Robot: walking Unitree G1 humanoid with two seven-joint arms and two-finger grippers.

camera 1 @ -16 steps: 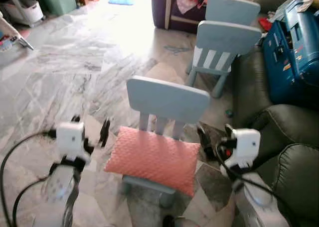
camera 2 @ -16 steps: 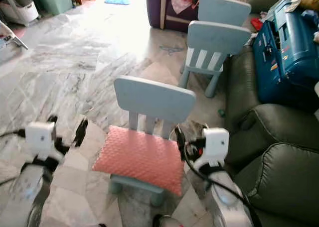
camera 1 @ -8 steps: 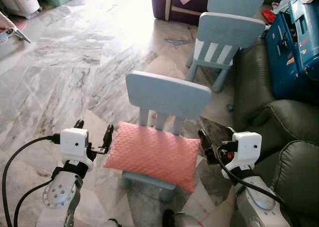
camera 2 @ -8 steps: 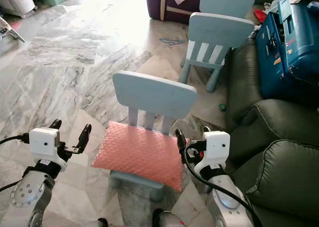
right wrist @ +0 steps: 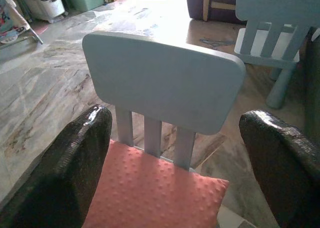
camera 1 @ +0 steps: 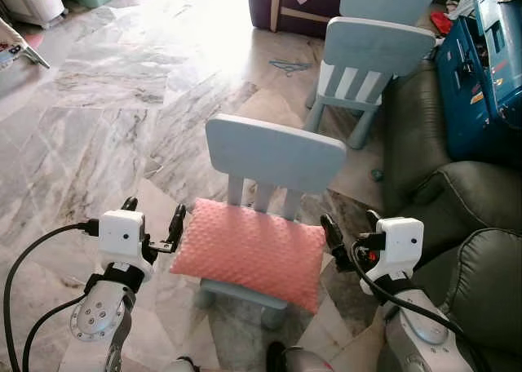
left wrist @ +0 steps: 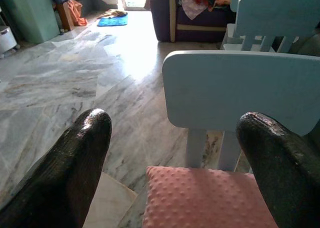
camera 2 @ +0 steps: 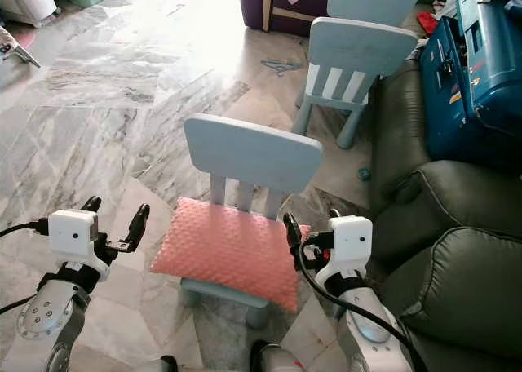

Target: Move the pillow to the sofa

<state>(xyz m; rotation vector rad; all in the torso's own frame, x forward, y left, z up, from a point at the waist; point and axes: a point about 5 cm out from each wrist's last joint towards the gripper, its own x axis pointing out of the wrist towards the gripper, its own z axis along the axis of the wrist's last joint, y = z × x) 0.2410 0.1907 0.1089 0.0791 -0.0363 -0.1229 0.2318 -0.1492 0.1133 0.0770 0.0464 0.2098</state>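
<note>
Coral-pink and covered in small raised dots, the pillow (camera 1: 249, 252) lay flat on the seat of a small pale-blue child's chair (camera 1: 273, 156), a soft rectangular cushion wide enough that its corners overhung the seat on both sides. It had not yet been lifted, so the step in hand looked like the approach to a two-sided grasp. The left hand (camera 1: 152, 228) hovered just beside the pillow's left edge with its two long black fingers spread apart, and the right hand (camera 2: 308, 234) stood close by the right corner, its fingers likewise parted and holding nothing. In the wrist views each pair of glossy, rounded black fingers framed the chair's slatted back and the pimpled fabric below. The next move probably called for both hands to close in from the sides and squeeze the yielding cushion enough to carry it, then lift it clear of the chair back and swing it right toward the dark green sofa (camera 1: 481, 274), whose plump leather-like arm sat near the robot's right side. A second matching chair (camera 1: 369, 58) stood further off on the polished grey-veined marble floor (camera 1: 90, 127), beside a hard blue case (camera 1: 481, 70) resting on the sofa.
</note>
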